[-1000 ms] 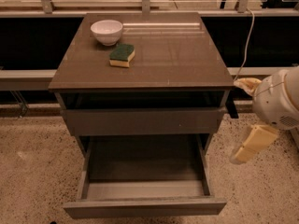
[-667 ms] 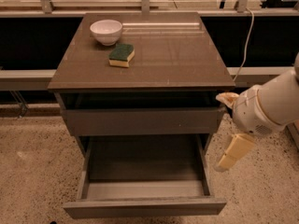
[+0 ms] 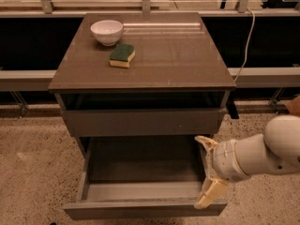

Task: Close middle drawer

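The middle drawer (image 3: 140, 209) is pulled far out at the bottom of the grey-brown cabinet (image 3: 187, 60). It shows a low front strip, lighter side walls and a dark floor with nothing in it. My gripper (image 3: 206, 168) is at the drawer's right front corner, on a white arm coming in from the right. Its cream fingers (image 3: 209, 193) are spread apart. The lower finger lies over the right end of the front strip and the upper one over the right side wall. It holds nothing.
Above the middle drawer, a drawer with a taller front panel (image 3: 143, 122) stands slightly out. A white bowl (image 3: 107, 32) and a green-and-yellow sponge (image 3: 122, 55) sit on the cabinet top. A white cable (image 3: 244, 46) hangs at the right. The floor is speckled.
My arm has moved left and down, from beside the cabinet's right side to the open drawer's right front corner. The drawer has not moved.
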Controlling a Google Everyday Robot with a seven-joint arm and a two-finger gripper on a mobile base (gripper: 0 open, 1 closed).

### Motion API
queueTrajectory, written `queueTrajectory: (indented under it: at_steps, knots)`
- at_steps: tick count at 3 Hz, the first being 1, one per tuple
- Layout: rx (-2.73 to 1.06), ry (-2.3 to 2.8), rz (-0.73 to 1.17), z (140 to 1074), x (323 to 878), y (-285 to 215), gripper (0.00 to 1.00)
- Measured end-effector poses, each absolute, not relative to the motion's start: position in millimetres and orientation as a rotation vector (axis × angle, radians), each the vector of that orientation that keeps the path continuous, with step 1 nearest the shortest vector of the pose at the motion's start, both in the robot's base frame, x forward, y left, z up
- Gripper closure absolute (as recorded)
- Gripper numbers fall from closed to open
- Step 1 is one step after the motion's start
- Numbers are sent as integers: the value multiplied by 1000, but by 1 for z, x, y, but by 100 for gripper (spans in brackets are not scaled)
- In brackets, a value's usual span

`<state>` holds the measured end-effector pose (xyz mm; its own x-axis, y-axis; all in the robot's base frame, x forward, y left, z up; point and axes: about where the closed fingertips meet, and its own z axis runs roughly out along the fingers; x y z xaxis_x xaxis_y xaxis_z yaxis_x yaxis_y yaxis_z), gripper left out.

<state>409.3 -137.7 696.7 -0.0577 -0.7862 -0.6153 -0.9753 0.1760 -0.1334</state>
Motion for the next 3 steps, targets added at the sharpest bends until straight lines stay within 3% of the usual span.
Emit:
queueTrajectory:
  at_steps: [3]
  knots:
    - [-1712,1801,563,624,418,-113,0]
